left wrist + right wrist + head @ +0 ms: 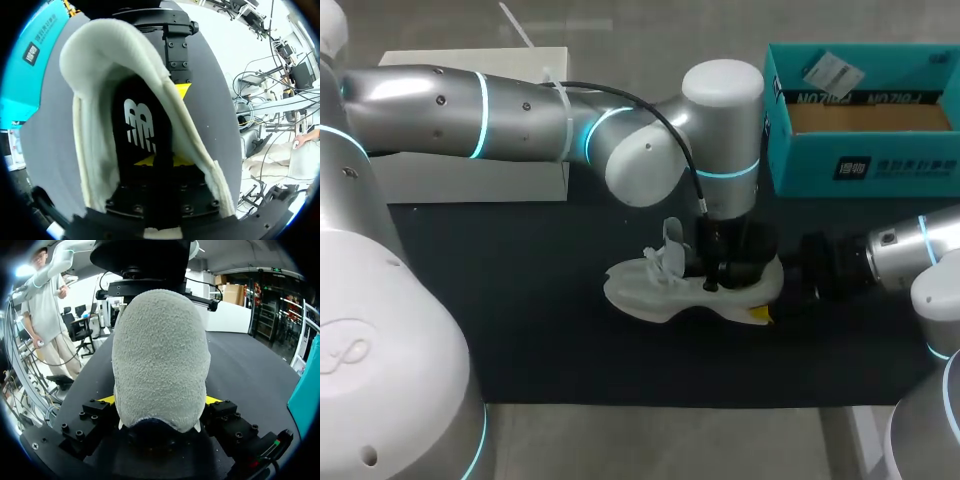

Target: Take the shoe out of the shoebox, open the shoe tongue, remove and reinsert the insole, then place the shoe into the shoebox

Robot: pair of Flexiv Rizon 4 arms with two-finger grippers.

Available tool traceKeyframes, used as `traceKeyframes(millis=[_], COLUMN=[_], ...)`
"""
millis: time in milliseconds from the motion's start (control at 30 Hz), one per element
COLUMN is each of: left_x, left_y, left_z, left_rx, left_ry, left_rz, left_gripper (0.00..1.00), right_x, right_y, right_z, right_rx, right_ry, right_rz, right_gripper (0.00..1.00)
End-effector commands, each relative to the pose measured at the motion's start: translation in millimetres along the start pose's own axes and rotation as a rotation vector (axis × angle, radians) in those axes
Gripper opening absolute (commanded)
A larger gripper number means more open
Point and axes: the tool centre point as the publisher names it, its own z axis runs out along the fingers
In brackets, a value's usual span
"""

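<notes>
- Shoe (pixel 645 287) is seen out on the black mat (pixel 520 300), upright on its sole, near the teal shoebox (pixel 865 168) and not in it.
- Its heel (pixel 160 350) is clamped from both sides by the right gripper (pixel 160 402), whose yellow tips are pressed into the grey fleece.
- Left gripper (pixel 164 161) is set straight down inside the shoe's opening, right at the black insole (pixel 140 125); whether the insole is pinched cannot be told.
</notes>
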Motion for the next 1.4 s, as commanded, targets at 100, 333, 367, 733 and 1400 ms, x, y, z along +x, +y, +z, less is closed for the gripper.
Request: traceKeyframes(millis=[100, 333, 367, 733, 1400], left_x=[1.2, -6.4, -8.5, -19.2, -26.5], left_y=[2, 5, 6, 19, 30], left_z=[23, 34, 36, 41, -42], left_rx=[-0.015, -0.018, -0.013, -0.014, 0.111], left_ry=[-0.019, -0.094, -0.115, -0.253, -0.251], left_rz=[-0.005, -0.039, -0.047, -0.130, -0.225], left_gripper=[0.33, 0.09, 0.00, 0.00, 0.00], right_x=[-1.3, -1.3, -1.3, -1.3, -1.3], right_y=[-3.6, -3.6, -3.6, -3.6, -3.6], right_z=[3, 3, 3, 3, 3], right_rx=[0.003, 0.003, 0.003, 0.003, 0.003], right_ry=[-0.002, -0.002, -0.002, -0.002, -0.002], right_rz=[0.002, 0.002, 0.002, 0.002, 0.002], right_gripper=[0.00, 0.00, 0.00, 0.00, 0.00])
